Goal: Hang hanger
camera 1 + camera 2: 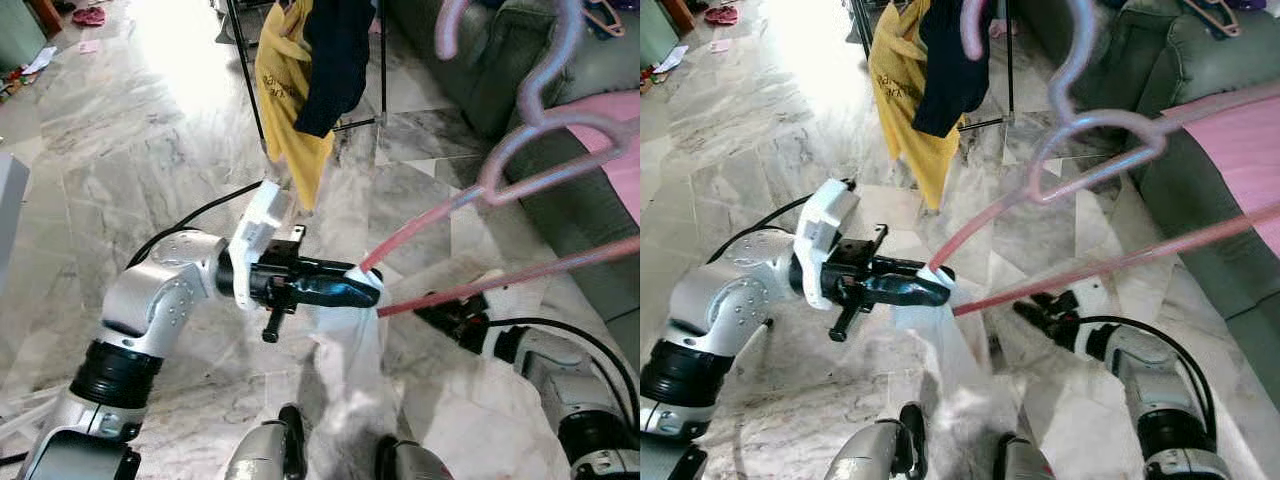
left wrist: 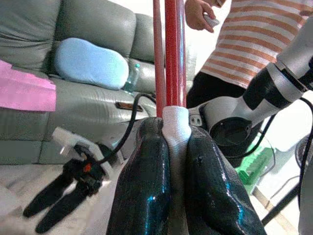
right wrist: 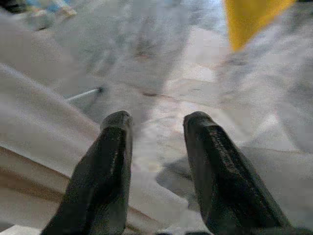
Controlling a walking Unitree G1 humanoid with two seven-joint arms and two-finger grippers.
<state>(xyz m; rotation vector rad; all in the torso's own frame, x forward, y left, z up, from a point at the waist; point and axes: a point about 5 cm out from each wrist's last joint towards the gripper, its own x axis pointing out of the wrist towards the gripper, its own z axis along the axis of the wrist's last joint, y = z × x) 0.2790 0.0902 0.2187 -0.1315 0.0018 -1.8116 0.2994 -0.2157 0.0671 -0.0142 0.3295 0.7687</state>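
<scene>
Black fingers of the left gripper are pinched tight on a bit of white cloth wrapped round one end of the pink hanger; the wrist view shows the two rods rising straight out from between the pads. From there the hanger sweeps up and away to the robot's right, its hook high in the air over the grey sofa. The right gripper sits low just under the hanger's lower rod, fingers parted and holding nothing.

Risks, as I judge them:

- Long hanger held by one corner alone: it could swivel in the grip, since the cloth may slide between rod and pad.
- White cloth trails down toward the robot's legs, so it could drag or pull free as the arm lifts.
- Hook has to reach the dark rack where the yellow garment and dark garment hang; it might snag those clothes instead of the bar.
- A person in a striped shirt stands close behind the right arm, within reach of a wide swing.
</scene>
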